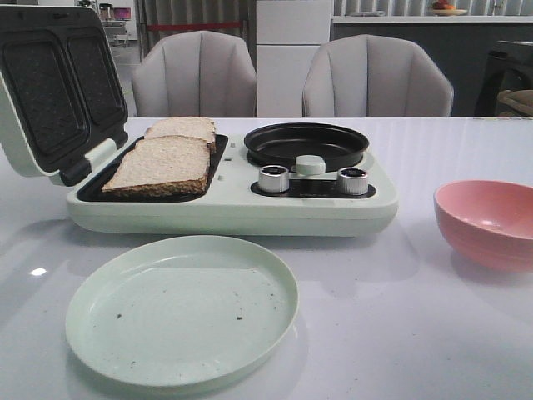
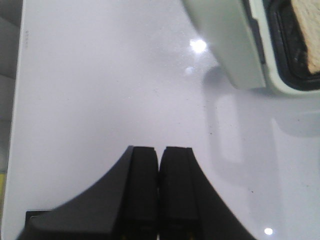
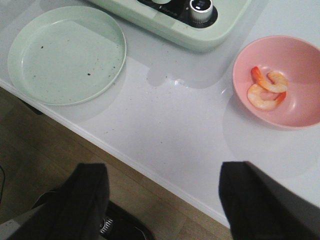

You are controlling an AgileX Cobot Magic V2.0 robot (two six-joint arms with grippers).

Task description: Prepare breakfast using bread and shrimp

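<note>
Behind the white bench (image 1: 433, 333) two grey chairs (image 1: 196, 75) are standing, and nothing of me is showing in the front view.

Going from the left: my left end effector (image 2: 159, 165) is hanging over bare bench beside the open lid (image 1: 50, 92) of the breakfast maker (image 1: 233, 208), its fingers pressed together and holding nothing. The bread (image 1: 162, 164) is lying on the sandwich plate of the appliance, two slices, the nearer one overlapping the farther. That overlap is worrying me: if the lid is brought down as they lie, the stacked edge is likely to be crushed or to keep the lid from seating.

Nearer me the pale green plate (image 1: 183, 312) is sitting bare, apart from a few dark specks. The small black pan (image 1: 306, 143) is sitting bare too, behind the two knobs (image 1: 273, 178).

At the right, my right end effector (image 3: 165, 200) is hovering spread wide, gripping nothing, over the bench edge with floor showing beneath it. The shrimp (image 3: 267, 90), two curled pieces touching, are lying in the pink bowl (image 3: 295, 60). They look small and slick, so I am judging that they could slip from the fingers, or both could come up together, or a finger could tip the bowl's rim.
</note>
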